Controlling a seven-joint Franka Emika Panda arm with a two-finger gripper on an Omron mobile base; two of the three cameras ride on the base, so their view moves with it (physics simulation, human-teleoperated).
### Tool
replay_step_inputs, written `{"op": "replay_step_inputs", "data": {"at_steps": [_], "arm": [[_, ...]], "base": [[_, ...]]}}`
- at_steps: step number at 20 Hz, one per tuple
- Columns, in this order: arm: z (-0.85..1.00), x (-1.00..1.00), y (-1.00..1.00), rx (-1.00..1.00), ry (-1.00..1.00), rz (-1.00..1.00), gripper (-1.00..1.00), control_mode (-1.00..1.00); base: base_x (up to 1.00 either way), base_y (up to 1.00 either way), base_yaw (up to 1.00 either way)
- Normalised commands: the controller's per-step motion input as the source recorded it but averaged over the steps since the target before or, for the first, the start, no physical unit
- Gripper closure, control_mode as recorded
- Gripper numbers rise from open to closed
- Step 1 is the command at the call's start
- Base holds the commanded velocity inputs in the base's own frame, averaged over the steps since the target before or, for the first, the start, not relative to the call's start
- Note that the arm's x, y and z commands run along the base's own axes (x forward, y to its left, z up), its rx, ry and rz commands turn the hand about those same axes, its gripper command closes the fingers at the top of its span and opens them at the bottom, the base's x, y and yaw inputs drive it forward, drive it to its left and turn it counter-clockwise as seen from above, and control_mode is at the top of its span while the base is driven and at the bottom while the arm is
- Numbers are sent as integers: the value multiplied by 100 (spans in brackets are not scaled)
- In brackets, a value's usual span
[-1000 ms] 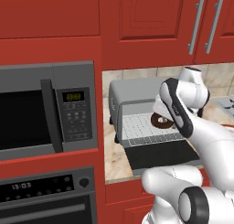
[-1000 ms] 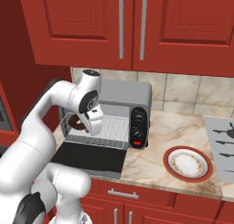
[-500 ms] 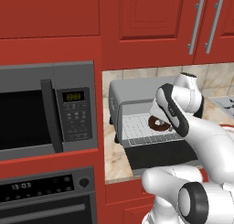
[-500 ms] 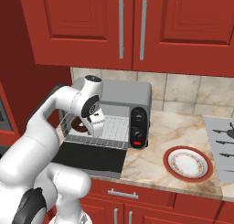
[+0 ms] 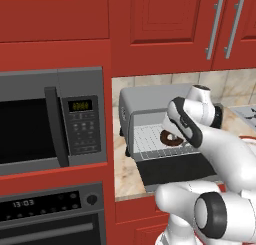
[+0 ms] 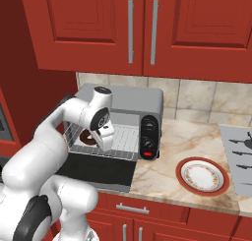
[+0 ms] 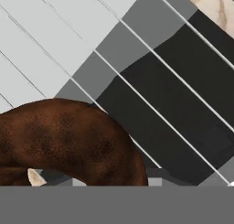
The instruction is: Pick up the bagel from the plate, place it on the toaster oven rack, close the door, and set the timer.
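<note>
Red cabinets are hanging over a marble counter [image 6: 197, 136], where the toaster oven [image 6: 129, 103] is standing between the built-in microwave [image 5: 50, 121] and the red-rimmed plate [image 6: 203, 175] near the front edge, its door [image 6: 101, 170] lying open. The bagel [image 5: 171, 138], a dark brown ring with a tan edge, is held just over the toaster oven rack [image 6: 123, 139]. The gripper [image 6: 101, 136] is hanging just over it, arm covering much of it; its fingers are clamping it.

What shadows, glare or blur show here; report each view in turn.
Left base view: flat, even light, no glare, soft edges; the arm hides much of the bagel over the toaster oven rack. Right base view: the empty plate sits sharp, with hardly any shadow. Hand view: the bagel looms close, with dark bands behind the rack wires.
</note>
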Motion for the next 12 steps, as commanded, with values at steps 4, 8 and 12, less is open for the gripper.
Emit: {"op": "replay_step_inputs", "data": {"at_steps": [4,8,12], "arm": [[-32,29,0,0,0,0,100,-100],[-30,17,0,0,0,0,100,-100],[-18,0,0,0,0,0,-100,-100]], "base": [[0,0,0],[0,0,0],[0,0,0]]}}
